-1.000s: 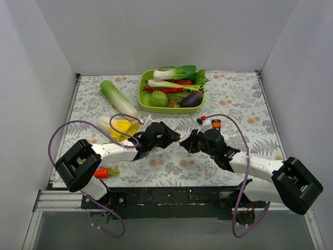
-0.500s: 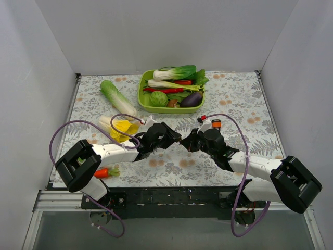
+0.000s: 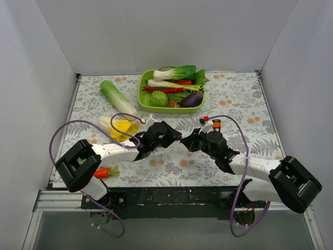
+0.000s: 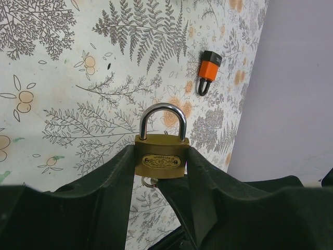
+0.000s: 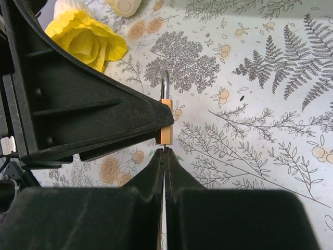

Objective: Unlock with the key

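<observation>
Left tool (image 3: 176,136): closed on the brass padlock (image 4: 161,159), one finger flat on each narrow side of the body. Engraved face towards the left wrist camera. Shackle points away from the wrist, both legs seated in the body.

Right tool (image 5: 164,155): fingers pressed almost together, only a hairline slit between them. Tips sit directly under the brass padlock's bottom edge, opposite the shackle.

The key (image 5: 164,150): pinched in the right tool. Only a thin sliver shows past the fingertips, meeting the bottom of the brass padlock. Head and most of the blade are hidden by the fingers; how deep the blade sits, cannot tell. Left wrist view shows a small metal ring just under the padlock body.

Orange-and-black padlock (image 4: 208,64): lying on the table (image 4: 62,104), beyond the brass padlock's shackle end and well apart from it.

Yellow flower (image 5: 86,39): on the table, on the left-arm side of the brass padlock.

Green tray (image 3: 143,101) of vegetables: past the brass padlock, towards the back wall.
</observation>
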